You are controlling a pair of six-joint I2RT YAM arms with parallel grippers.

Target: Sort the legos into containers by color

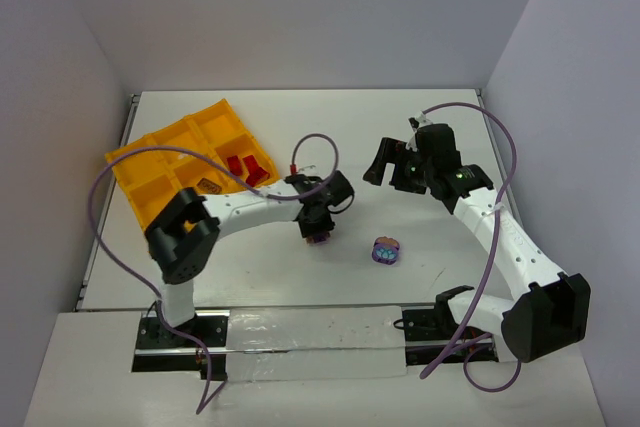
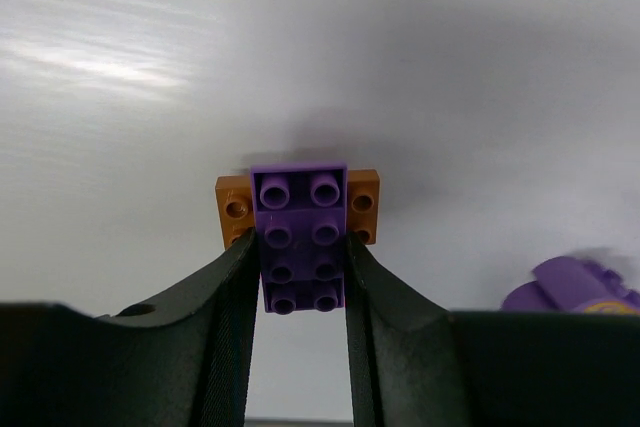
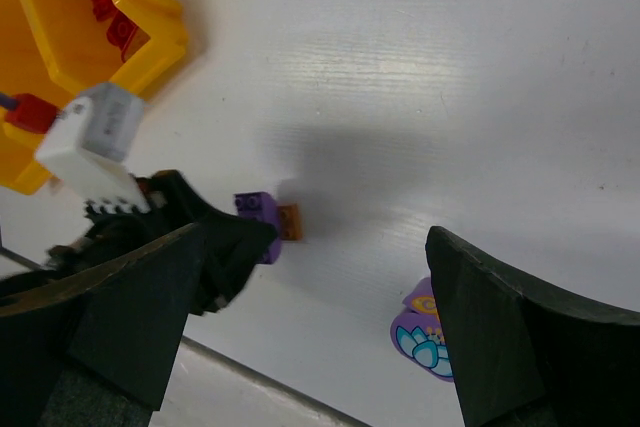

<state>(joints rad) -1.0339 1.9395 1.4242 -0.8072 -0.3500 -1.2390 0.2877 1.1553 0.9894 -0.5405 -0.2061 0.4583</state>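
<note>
Wrist view shows left gripper (image 2: 301, 242) clamped on purple-orange lego (image 2: 300, 192), barely visible from overhead; right gripper (image 3: 315, 277) gapes wide.

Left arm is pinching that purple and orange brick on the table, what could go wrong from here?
The left gripper holds the purple and orange lego only by its narrow purple part, so it may twist or slip when lifted. The other purple lego lies close by and could get knocked. Red legos already sit in one cell of the yellow tray; dropping there would mix colours.
</note>
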